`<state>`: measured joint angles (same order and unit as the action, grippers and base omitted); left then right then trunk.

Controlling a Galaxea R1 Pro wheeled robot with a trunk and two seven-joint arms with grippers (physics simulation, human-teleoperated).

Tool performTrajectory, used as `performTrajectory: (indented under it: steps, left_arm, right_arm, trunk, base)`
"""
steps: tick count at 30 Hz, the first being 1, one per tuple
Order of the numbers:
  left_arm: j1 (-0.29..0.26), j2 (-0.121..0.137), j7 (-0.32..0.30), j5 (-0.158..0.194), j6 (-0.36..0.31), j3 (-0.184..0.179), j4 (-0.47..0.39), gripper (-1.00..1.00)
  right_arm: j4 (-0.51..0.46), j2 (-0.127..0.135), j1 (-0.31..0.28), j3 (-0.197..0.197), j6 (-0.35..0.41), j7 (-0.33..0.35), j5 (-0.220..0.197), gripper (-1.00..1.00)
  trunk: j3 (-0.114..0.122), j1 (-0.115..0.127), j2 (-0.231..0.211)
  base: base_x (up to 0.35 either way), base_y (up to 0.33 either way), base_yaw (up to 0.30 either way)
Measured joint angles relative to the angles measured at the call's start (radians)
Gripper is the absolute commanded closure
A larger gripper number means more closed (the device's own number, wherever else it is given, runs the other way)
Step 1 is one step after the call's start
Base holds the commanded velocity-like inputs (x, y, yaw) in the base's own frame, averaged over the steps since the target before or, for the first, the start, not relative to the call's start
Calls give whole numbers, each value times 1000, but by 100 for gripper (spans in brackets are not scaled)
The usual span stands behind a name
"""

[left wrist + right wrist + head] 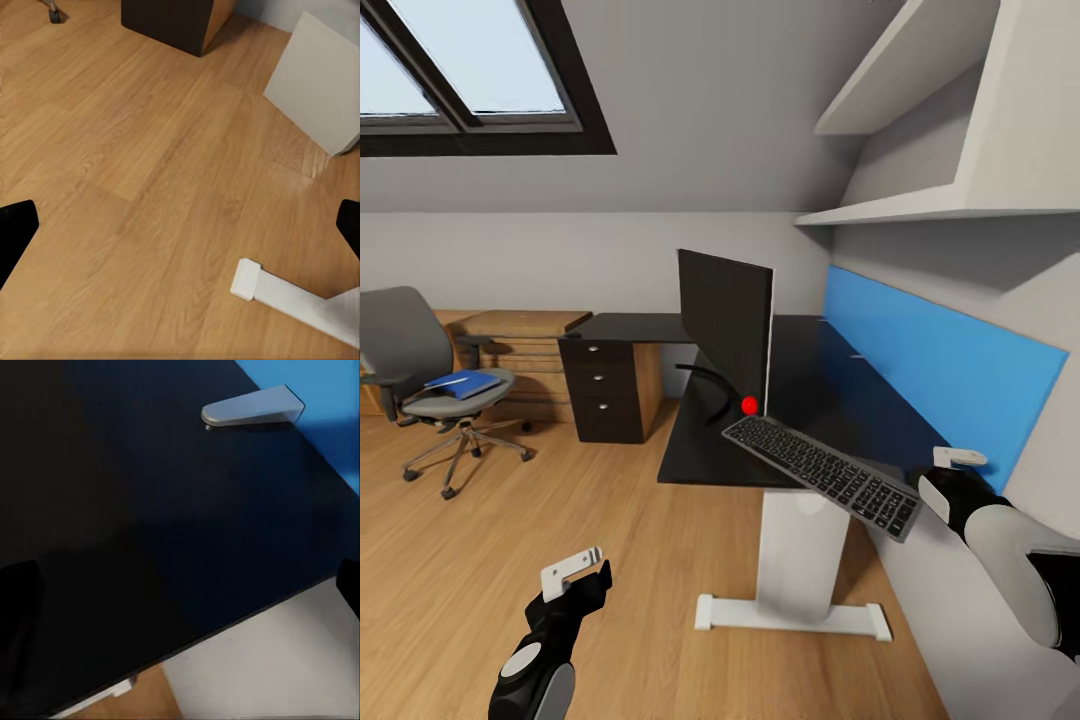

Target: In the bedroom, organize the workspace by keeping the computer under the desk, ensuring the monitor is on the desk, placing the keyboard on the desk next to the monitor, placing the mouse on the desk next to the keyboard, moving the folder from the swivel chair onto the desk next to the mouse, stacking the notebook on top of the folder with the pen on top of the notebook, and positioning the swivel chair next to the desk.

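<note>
The black desk [830,390] carries the monitor [725,325], standing edge-on to me. The keyboard [825,475] lies slanted, one end by the monitor's foot, the other overhanging the desk's front edge. My right gripper [952,470] is just right of that overhanging end, apart from it, open over the desktop [127,525]. My left gripper [585,565] hangs open above the floor [180,229]. The blue folder [465,383] rests on the swivel chair [420,375] at far left. A white-grey box [315,82], the computer by its look, stands on the floor. The pen lies on the folder; mouse and notebook can't be made out.
A blue wall panel [940,370] backs the desk, with a small pale grey wedge [251,409] lying beside it. A red dot [749,405] marks the monitor's base. The desk's white leg [800,550] and foot [285,296] stand ahead; drawers [600,390] and a wooden cabinet [525,345] lie beyond.
</note>
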<state>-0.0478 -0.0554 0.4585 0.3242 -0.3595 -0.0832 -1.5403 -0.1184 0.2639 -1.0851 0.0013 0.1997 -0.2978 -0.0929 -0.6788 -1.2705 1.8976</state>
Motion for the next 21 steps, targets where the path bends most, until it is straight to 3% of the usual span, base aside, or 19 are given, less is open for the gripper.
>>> performTrajectory:
  steps: [17,21]
  left_arm:
    - [-1,-1,0,0,-1,-1,8,-100]
    - [0,-3,1,0,-1,-3,15,-100]
  right_arm:
    - [0,1,0,0,0,4,-3,-100]
    - [-33,2,1,-15,16,8,-24,-100]
  trunk:
    - [0,0,0]
    - [0,0,0]
  base:
    - [-2,2,0]
    - [0,0,0]
